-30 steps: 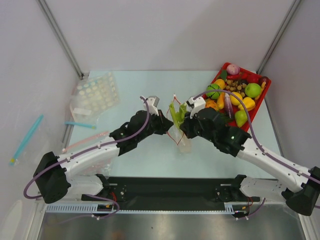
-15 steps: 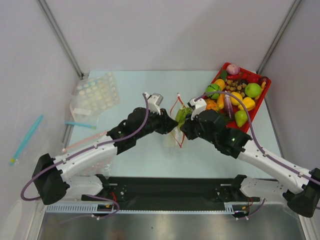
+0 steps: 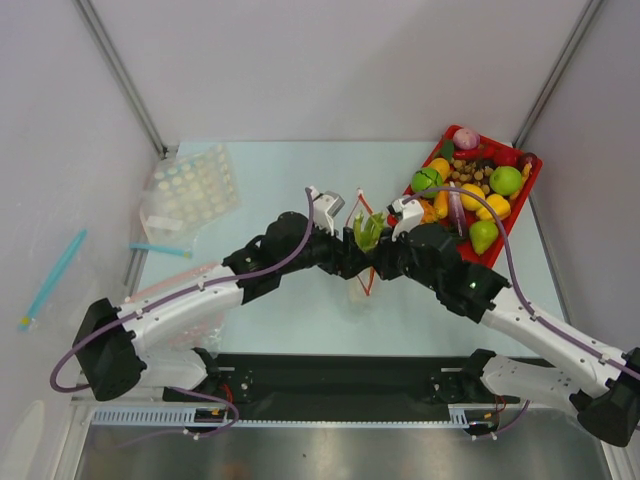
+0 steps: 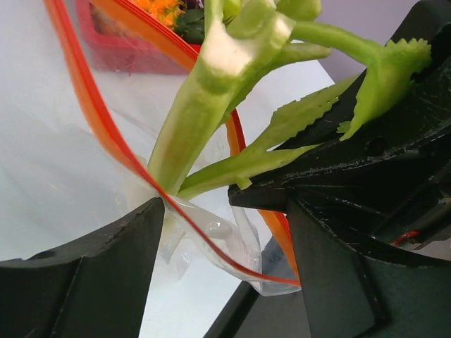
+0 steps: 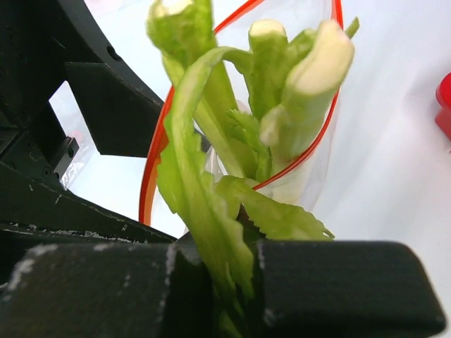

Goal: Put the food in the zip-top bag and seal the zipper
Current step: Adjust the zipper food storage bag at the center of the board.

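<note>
Right gripper (image 5: 232, 282): clamped on the green leaves of the celery (image 5: 303, 77), white stalk down inside the bag's mouth.
Left gripper (image 4: 225, 239): jaws wide apart, nothing pinched (rim slack between them).
Zip-top bag (image 4: 63, 176): mid-tabletop (image 3: 270, 170), between both arms, zipper (image 4: 91, 120) gaping.
Doing it well: push leaves fully below the rim before releasing; re-pinch the rim first.
Since a second ago: from shut to spread on the left; closer together at the wrists.
</note>
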You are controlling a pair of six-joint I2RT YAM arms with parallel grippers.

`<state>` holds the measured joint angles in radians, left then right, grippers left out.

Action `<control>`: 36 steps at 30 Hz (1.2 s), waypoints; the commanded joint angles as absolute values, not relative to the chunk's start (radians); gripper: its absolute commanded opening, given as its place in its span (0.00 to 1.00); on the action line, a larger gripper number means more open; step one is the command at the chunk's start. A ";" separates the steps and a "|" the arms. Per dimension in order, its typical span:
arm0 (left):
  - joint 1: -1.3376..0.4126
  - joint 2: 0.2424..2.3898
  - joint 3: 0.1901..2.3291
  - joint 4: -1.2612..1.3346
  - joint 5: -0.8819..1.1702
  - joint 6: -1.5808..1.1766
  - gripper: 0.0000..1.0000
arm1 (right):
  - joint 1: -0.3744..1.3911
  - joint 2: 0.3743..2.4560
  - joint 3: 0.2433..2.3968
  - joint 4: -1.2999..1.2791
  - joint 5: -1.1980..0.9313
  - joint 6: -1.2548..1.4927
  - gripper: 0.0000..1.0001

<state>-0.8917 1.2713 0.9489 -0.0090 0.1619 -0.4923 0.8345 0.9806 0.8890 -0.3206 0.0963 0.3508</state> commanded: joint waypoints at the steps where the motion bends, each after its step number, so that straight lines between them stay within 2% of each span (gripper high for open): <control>1: -0.904 1.290 0.992 0.021 0.209 -0.466 0.76 | 0.828 0.954 0.884 -0.213 0.014 0.361 0.00; 7: -0.905 1.325 1.008 0.021 0.229 -0.479 0.74 | 0.827 0.943 0.856 -0.161 -0.103 0.353 0.03; 9: -0.905 1.327 1.008 0.021 0.230 -0.479 0.70 | 0.827 0.940 0.851 -0.141 -0.143 0.350 0.07; 11: -0.905 1.324 0.999 0.040 0.232 -0.480 0.59 | 0.825 0.937 0.844 -0.134 -0.158 0.351 0.15; 13: -0.905 1.319 0.989 0.057 0.235 -0.483 0.52 | 0.818 0.945 0.841 -0.130 -0.163 0.360 0.19; 15: -0.905 1.312 0.976 0.081 0.248 -0.491 0.56 | 0.801 0.956 0.839 -0.124 -0.196 0.379 0.20; 16: -0.905 1.313 0.971 0.087 0.267 -0.492 0.65 | 0.776 0.966 0.831 -0.115 -0.243 0.386 0.19; 18: -0.905 1.316 0.971 0.103 0.293 -0.492 0.73 | 0.750 0.980 0.819 -0.075 -0.303 0.422 0.22; 22: -0.905 1.330 0.973 0.124 0.351 -0.489 0.77 | 0.693 1.008 0.802 -0.034 -0.419 0.459 0.27; 25: -0.905 1.333 0.973 0.135 0.377 -0.485 0.80 | 0.689 1.002 0.793 -0.012 -0.445 0.469 0.43; 28: -0.905 1.331 0.968 0.146 0.396 -0.477 0.83 | 0.678 0.989 0.785 -0.011 -0.451 0.479 0.48; 31: -0.905 1.335 0.965 0.158 0.411 -0.469 0.86 | 0.667 0.989 0.779 0.020 -0.478 0.492 0.49; 34: -0.905 1.341 0.960 0.169 0.426 -0.462 0.94 | 0.658 0.986 0.776 0.038 -0.514 0.508 0.50; 36: -0.905 1.342 0.959 0.169 0.423 -0.456 0.95 | 0.658 0.983 0.776 0.044 -0.522 0.512 0.52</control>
